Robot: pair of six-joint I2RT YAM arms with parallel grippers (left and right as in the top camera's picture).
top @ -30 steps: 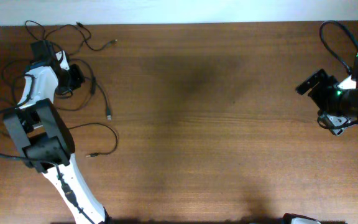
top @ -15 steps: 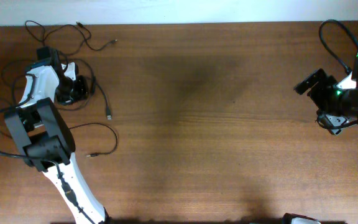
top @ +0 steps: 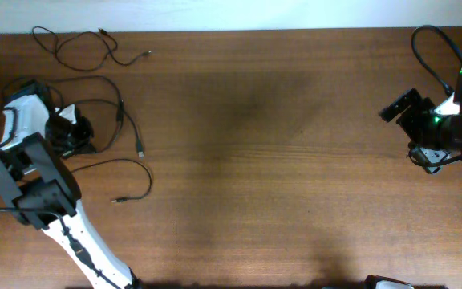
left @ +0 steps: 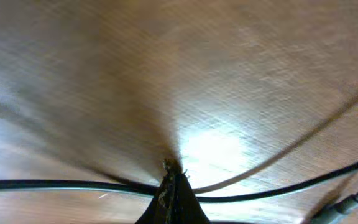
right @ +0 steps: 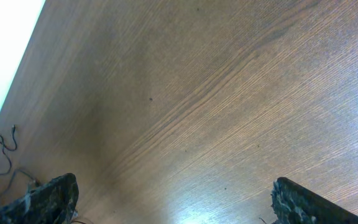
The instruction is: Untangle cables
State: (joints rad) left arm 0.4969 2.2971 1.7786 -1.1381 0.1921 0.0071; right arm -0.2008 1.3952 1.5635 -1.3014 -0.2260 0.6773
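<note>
Wooden table [top: 255,160] holds the cables [top: 127,120] strewn at its far-left corner (loose black strands). Left gripper [left: 171,186] is pinched tight on one strand; right gripper [right: 176,196] gapes wide, well away, empty.

The middle of the table [top: 279,160] is wide and bare, with lots of room to pass. At the far left, the cables [top: 139,149] lie spread around the left arm [top: 30,172]. The gaps there look tight, but that close view is blurry.
</note>
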